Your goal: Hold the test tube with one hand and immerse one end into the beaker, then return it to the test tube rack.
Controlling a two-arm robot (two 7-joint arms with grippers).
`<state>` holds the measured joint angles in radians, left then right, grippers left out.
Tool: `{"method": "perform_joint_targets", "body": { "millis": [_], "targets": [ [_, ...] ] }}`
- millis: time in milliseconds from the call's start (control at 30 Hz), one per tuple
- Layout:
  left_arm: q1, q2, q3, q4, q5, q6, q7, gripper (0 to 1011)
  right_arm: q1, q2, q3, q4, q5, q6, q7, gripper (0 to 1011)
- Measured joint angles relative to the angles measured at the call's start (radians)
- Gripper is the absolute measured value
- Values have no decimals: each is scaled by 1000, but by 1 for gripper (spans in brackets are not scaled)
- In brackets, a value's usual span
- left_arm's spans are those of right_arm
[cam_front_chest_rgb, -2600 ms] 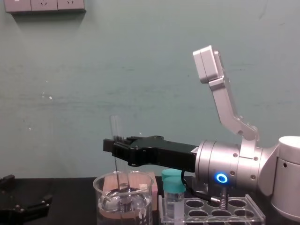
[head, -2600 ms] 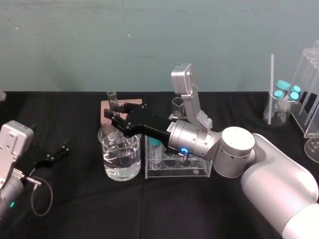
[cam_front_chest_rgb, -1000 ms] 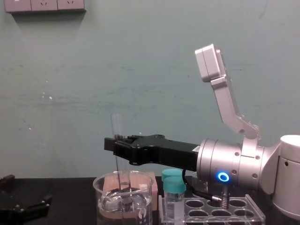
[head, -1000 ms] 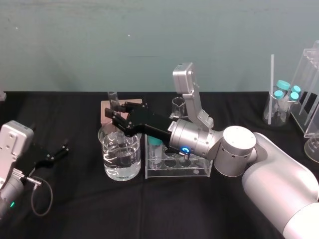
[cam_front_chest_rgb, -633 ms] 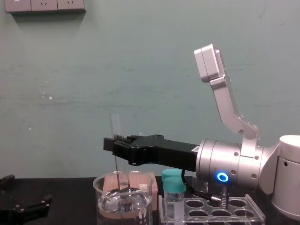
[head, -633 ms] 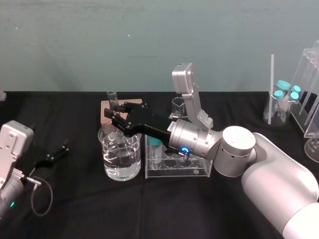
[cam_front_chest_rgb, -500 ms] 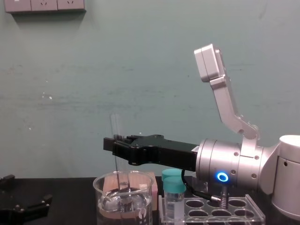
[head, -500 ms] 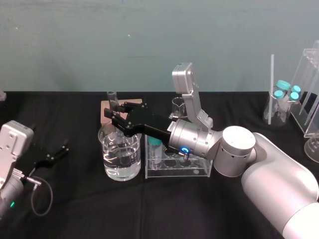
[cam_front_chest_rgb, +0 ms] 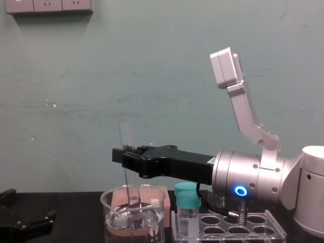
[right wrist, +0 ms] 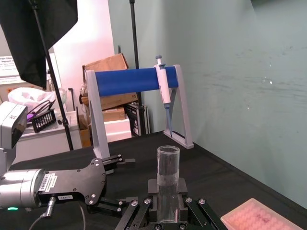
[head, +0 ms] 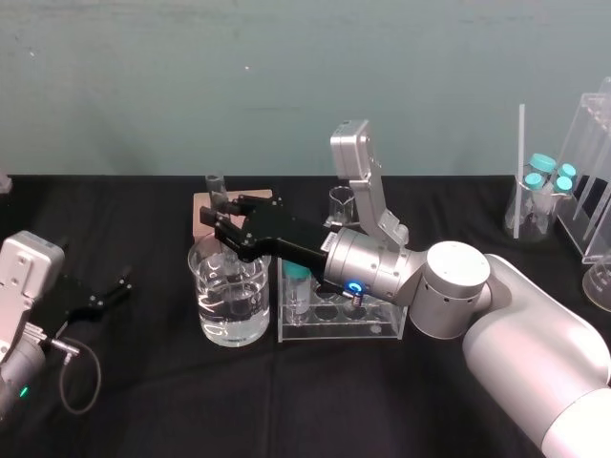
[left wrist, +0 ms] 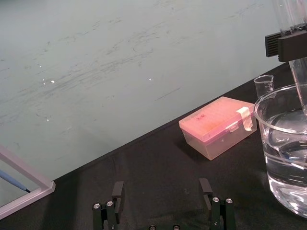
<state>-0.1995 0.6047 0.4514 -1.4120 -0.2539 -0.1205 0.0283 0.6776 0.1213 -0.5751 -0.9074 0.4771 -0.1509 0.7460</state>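
The test tube stands upright in my right gripper, which is shut on its middle. Its lower end reaches down into the water of the beaker, a wide clear glass one left of the test tube rack. In the head view the right gripper hangs over the beaker, with the rack just to its right. The right wrist view shows the tube clamped between the fingers. My left gripper rests open on the table, left of the beaker and apart from it.
Two teal-capped vials stand in the rack's left end. A pink box and a tiny beaker sit behind the big beaker. At the far right stand a flask of vials and clear stands. A pipette stand is far left.
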Motion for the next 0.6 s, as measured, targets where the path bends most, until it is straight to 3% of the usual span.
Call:
{"method": "perform_joint_targets", "body": {
  "millis": [600],
  "targets": [
    [0, 0, 0, 0, 0, 0, 0, 1000, -1, 3, 1, -6, 0, -1, 0, 230]
  ]
}}
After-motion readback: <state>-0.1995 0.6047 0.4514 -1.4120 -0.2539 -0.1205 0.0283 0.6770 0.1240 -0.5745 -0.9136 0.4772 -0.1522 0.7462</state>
